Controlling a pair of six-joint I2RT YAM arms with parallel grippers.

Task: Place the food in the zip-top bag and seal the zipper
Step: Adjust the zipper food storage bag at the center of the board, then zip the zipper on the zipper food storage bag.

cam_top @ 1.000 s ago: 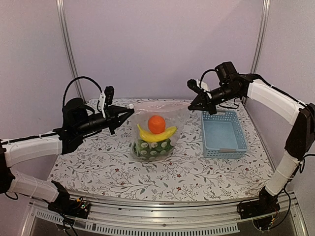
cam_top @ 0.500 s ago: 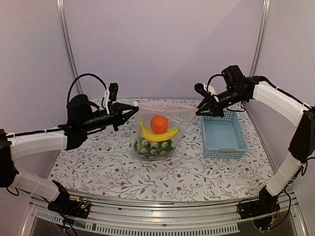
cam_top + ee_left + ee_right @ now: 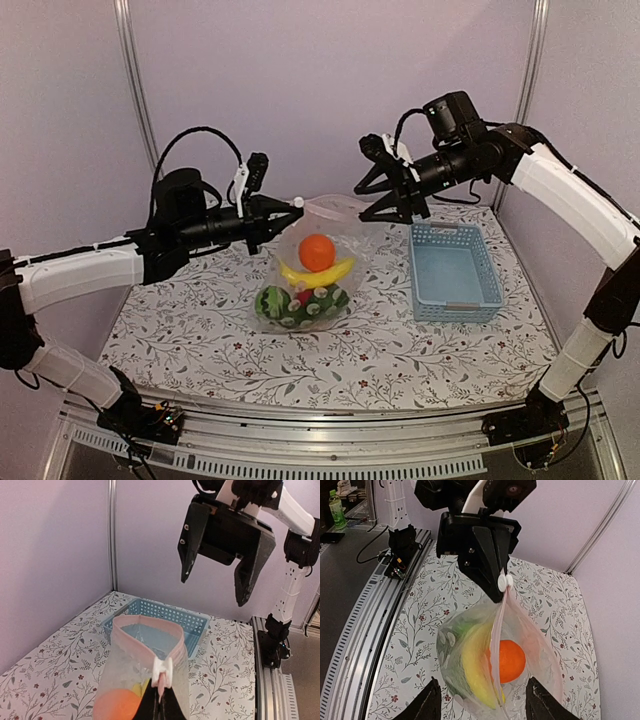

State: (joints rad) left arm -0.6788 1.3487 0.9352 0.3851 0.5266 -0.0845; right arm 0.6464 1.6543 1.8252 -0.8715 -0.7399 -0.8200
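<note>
The clear zip-top bag hangs over the table with food inside: an orange, a yellow banana and a dark green piece. My left gripper is shut on the end of the pink zipper, just under its white slider. In the left wrist view the zipper's two sides stand apart in a loop. My right gripper hovers open at the bag's right top corner, holding nothing. In the right wrist view its fingers straddle the bag from above, apart from it.
A light-blue plastic basket sits on the floral tablecloth to the right of the bag, below the right arm. Metal posts and purple walls stand at the back corners. The table's front rail runs along the near edge.
My right gripper has opened, let go of the bag's right end and moved up and left. The left gripper has carried the zipper end rightward and higher, and the bag's mouth has slackened.
</note>
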